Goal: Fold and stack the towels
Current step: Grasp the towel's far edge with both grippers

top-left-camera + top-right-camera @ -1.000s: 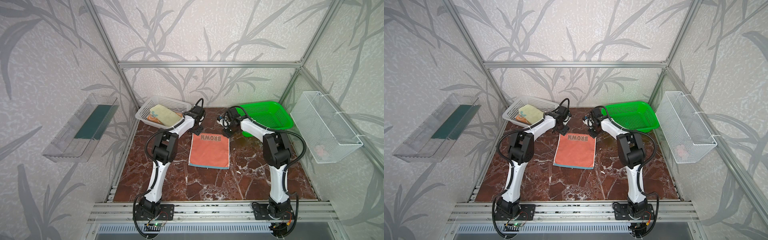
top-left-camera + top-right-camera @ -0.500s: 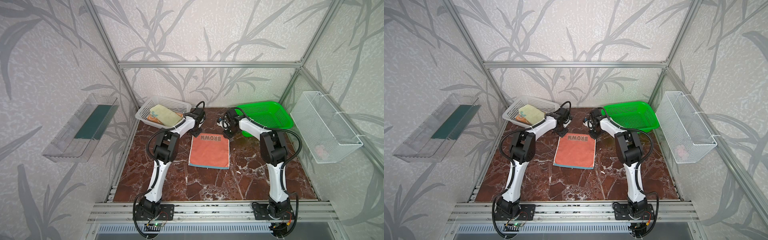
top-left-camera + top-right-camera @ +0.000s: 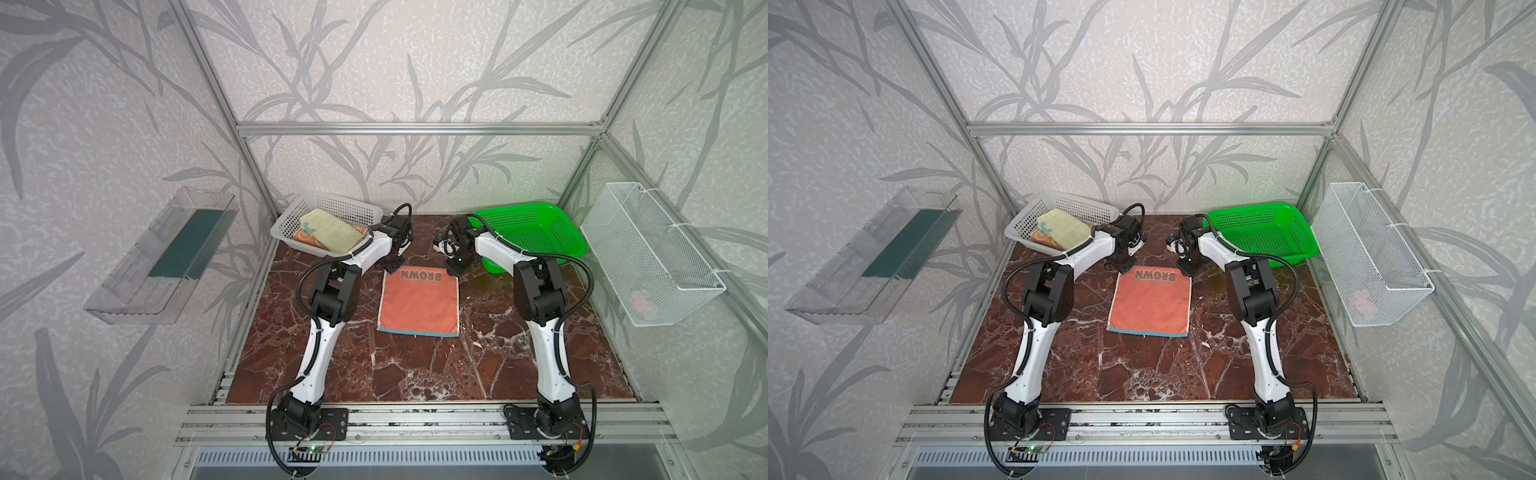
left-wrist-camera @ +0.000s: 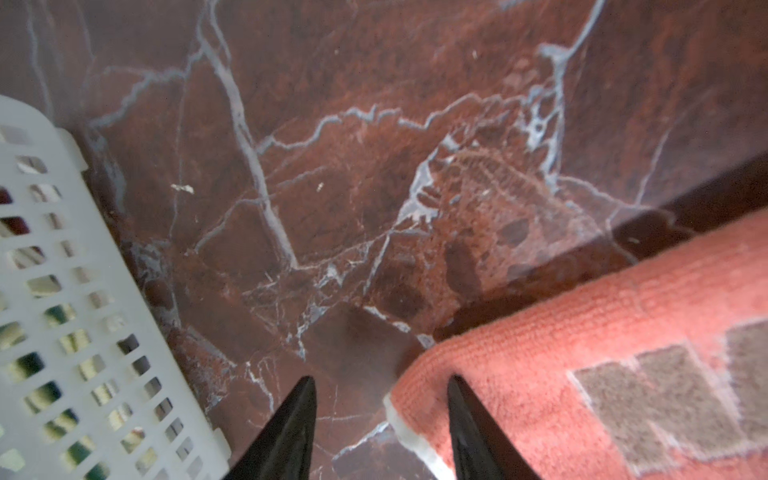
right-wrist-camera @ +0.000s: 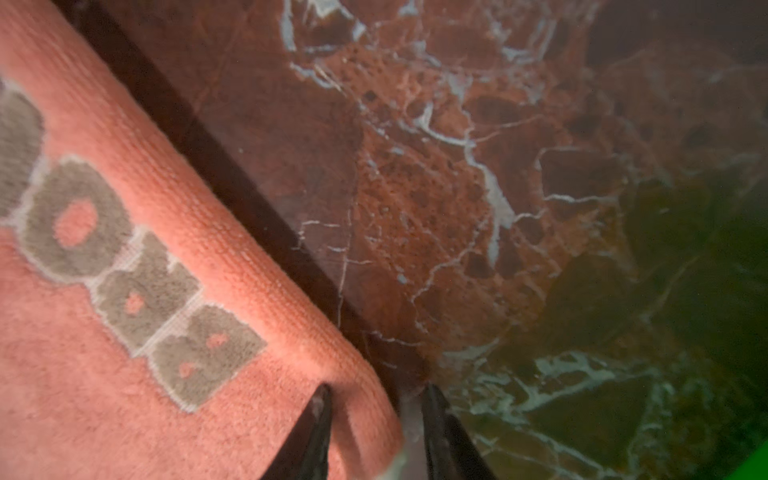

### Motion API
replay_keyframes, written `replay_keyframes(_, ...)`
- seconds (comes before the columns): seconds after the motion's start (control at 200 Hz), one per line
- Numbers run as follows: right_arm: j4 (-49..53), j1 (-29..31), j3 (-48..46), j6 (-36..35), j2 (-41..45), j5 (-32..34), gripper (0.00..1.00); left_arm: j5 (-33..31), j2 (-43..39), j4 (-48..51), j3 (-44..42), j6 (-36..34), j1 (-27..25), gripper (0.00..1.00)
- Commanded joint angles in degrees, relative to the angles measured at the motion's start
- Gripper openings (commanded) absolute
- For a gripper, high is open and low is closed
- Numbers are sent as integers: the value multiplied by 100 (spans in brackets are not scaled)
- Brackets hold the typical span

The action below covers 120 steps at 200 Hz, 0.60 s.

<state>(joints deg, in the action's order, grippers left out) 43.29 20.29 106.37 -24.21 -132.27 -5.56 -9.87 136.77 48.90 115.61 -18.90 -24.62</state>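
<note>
Salmon-pink towel (image 3: 417, 305) lies flat in the middle of the marble table (image 3: 415, 374), its brown "BROWN" lettering along the far edge and a teal-trimmed edge nearest the arm bases. Both arms reach forward from their bases, elbows raised, forearms angled inward, wrists tipped down at the towel's two far corners. The left gripper (image 3: 390, 264) sits at the far left corner; in its wrist view (image 4: 380, 380) the jaws stand moderately apart, one tip over the cloth, one over bare marble, the corner between them. The right gripper (image 3: 453, 268) sits at the far right corner; its wrist view (image 5: 374, 388) shows a narrower gap, one tip denting the pile, one just off the edge, not clamped. The pale yellow towel (image 3: 332, 226) lies on the orange towel (image 3: 305, 237) inside the white basket (image 3: 328, 195) at far left. The green basket (image 3: 532, 208) stands far right.
</note>
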Motion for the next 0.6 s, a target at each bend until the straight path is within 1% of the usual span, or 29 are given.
replay_keyframes(0.0,425,-26,67,-89,-237,-59,31,160,271,533,165,-209,10,47)
replay_keyframes(0.205,439,-26,69,-137,-258,-127,17,298,415,806,317,-246,16,32)
replay_keyframes(0.27,434,-26,77,-162,-247,-138,13,371,481,902,400,-244,17,25)
replay_keyframes(0.38,432,-26,68,-198,-231,-133,11,459,593,1056,536,-255,11,15)
replay_keyframes(0.445,435,-21,45,-216,-223,-119,11,485,655,1147,611,-254,16,12)
replay_keyframes(0.465,427,-25,44,-230,-226,-112,10,498,675,1176,640,-255,13,8)
replay_keyframes(0.5,435,-26,35,-233,-218,-103,10,512,705,1216,668,-246,18,5)
replay_keyframes(0.52,426,-26,31,-238,-207,-96,10,517,710,1233,685,-241,18,0)
replay_keyframes(0.595,401,-26,7,-242,-194,-78,10,490,746,1239,698,-212,16,0)
